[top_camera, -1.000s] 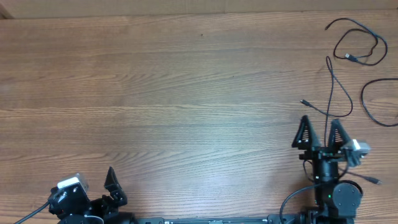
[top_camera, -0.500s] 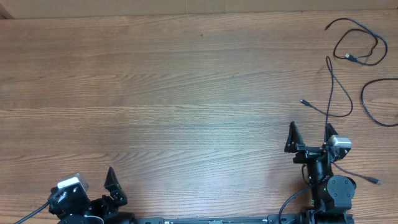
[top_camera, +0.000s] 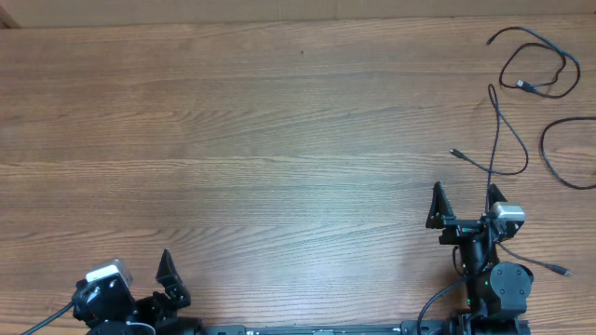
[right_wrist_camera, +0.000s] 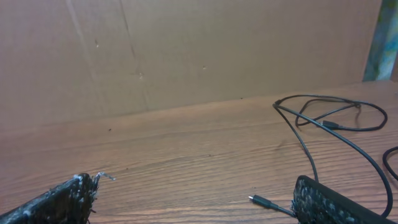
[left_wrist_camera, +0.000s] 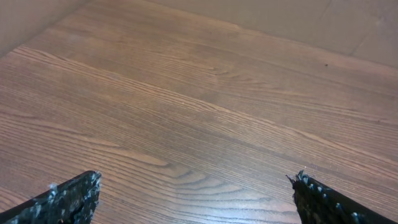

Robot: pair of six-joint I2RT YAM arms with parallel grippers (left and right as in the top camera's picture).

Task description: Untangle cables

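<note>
The cables (top_camera: pixel 527 87) lay at two o'clock on the table (top_camera: pixel 279 140), the right gripper (top_camera: pixel 463 191) at five, the left gripper (left_wrist_camera: pixel 196 180) at seven.

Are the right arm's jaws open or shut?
Open. The right gripper has its two jaws standing far apart, with a wide gap between them.

A brown wood-grain table top (top_camera: pixel 233 140) carries several thin black cables (top_camera: pixel 497 126), all on its right side. A looped cord with a silvery plug (top_camera: pixel 527 87) lies at the far right corner. A long strand runs nearward from it, and a curved strand (top_camera: pixel 544 149) lies at the right edge.
</note>
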